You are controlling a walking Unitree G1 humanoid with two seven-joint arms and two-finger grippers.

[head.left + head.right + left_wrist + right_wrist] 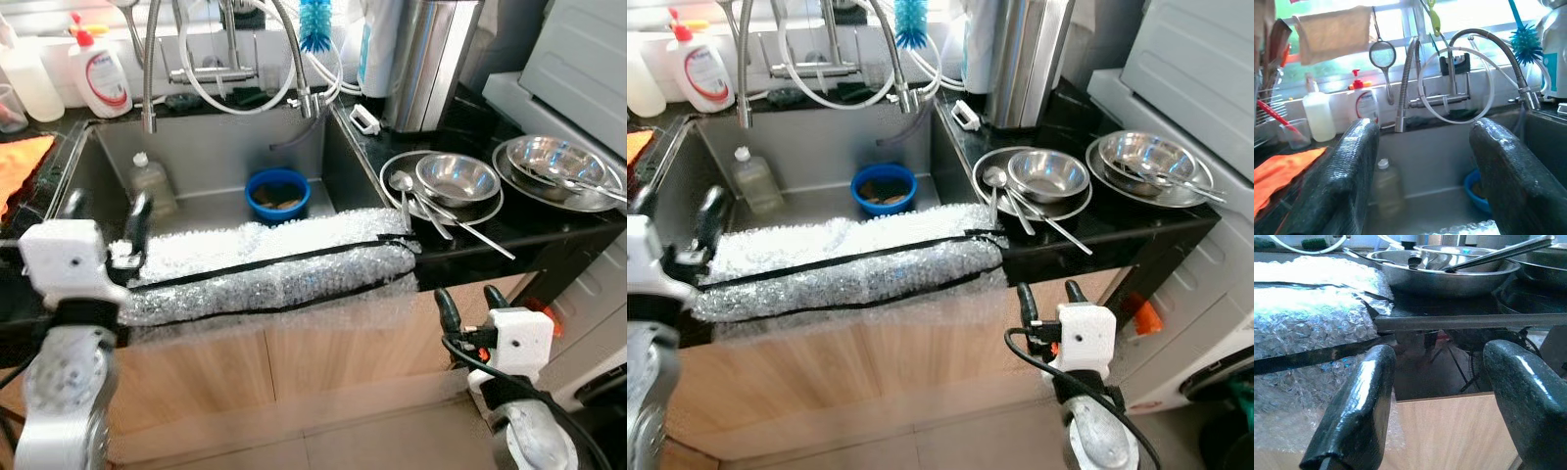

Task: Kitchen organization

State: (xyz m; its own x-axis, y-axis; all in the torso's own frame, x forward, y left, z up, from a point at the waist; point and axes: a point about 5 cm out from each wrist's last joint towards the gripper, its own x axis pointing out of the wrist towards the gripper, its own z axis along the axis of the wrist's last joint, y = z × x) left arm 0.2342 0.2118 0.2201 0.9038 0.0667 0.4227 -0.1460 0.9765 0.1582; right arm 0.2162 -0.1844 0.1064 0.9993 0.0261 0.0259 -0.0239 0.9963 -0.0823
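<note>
A steel sink (pixel 196 147) holds a blue bowl (pixel 277 194) and a clear plastic bottle (pixel 152 181). Bubble wrap (pixel 265 264) with black tape covers the sink's front edge. On the black counter to the right, a steel bowl (pixel 457 179) sits on a plate with spoons (pixel 404 186). Further right is a second steel bowl with utensils (pixel 558 162). My left gripper (pixel 106 215) is open over the left end of the bubble wrap. My right gripper (pixel 470 304) is open below the counter edge, in front of the wooden cabinet, under the bowl; the bowl (pixel 1449 271) rises above its fingers (pixel 1356 416).
A soap bottle (pixel 101 73), a blue brush (pixel 315 24) and faucet hoses (pixel 235 69) line the back of the sink. An orange cloth (pixel 20 162) lies at the left. A tall steel container (pixel 431 59) stands behind the bowls. A white appliance (pixel 588 59) is at the right.
</note>
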